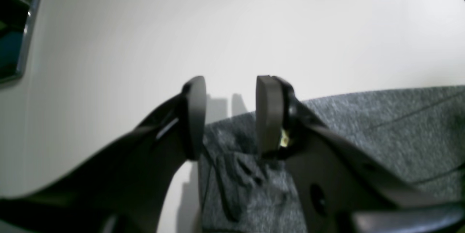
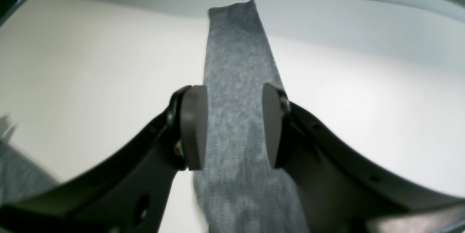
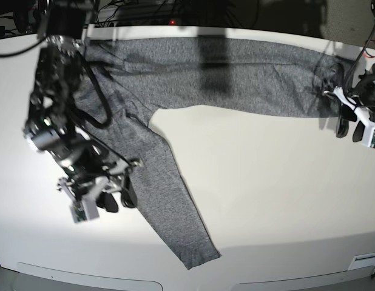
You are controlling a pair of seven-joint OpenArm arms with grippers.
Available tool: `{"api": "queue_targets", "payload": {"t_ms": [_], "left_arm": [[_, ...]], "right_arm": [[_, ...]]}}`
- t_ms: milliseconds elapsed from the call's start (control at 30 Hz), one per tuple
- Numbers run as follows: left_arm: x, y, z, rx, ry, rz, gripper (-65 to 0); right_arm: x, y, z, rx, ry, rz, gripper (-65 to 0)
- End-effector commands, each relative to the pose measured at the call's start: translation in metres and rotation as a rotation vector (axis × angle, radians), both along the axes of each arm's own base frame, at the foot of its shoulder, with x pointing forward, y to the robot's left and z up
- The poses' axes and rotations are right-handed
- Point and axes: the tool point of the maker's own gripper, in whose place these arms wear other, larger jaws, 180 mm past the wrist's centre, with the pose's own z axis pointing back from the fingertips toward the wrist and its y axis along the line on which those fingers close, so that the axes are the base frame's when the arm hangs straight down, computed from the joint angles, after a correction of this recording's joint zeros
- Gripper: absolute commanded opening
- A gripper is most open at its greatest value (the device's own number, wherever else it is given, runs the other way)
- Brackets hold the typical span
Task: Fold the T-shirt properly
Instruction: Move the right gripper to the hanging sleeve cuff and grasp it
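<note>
While spread flat, T-shirt (image 3: 236, 76) on white table (image 3: 266, 200).

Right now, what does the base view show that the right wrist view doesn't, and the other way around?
Only the base view shows the whole T-shirt spread along the table's far side, plus the left gripper open at its edge. Only the right wrist view shows, close up, the right gripper open with its fingers on either side of the sleeve, not pinching it. Both show that sleeve lying flat on the white table and the right gripper over it.
</note>
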Motion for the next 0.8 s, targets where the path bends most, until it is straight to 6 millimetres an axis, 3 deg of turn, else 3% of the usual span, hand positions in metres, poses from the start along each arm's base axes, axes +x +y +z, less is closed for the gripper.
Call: {"api": "queue_targets", "payload": {"t_ms": [0,167,300,367,433,567,767], "left_arm": [[0.005,0.001,0.012,0.010,-0.040,-0.006,-42.4],[0.005,0.001,0.012,0.009,-0.042,-0.006,-42.4],[0.005,0.001,0.012,0.010,-0.041,-0.006,-42.4],[0.005,0.001,0.012,0.009,-0.041,-0.006,-42.4],[0.005,0.001,0.012,0.009,-0.041,-0.006,-42.4],[0.005,0.001,0.012,0.010,-0.041,-0.006,-42.4],[0.005,0.001,0.012,0.009,-0.041,-0.006,-42.4]], "right_arm": [[0.019,0.003,0.013,0.029,-0.045,-0.011,-39.8],[0.085,0.020,-0.014,0.124,0.045,-0.065,-39.8],[0.130,0.016,-0.034,0.135,0.095,-0.176,-40.1],[0.143,0.018,-0.048,0.120,0.134,-0.215,-49.1],[0.149,0.025,-0.060,0.100,0.169,-0.211,-65.0],[0.153,0.031,-0.072,0.058,0.156,-0.224,-65.0],[0.139,0.026,-0.107,-0.031,0.223,-0.275,-65.0]]}}
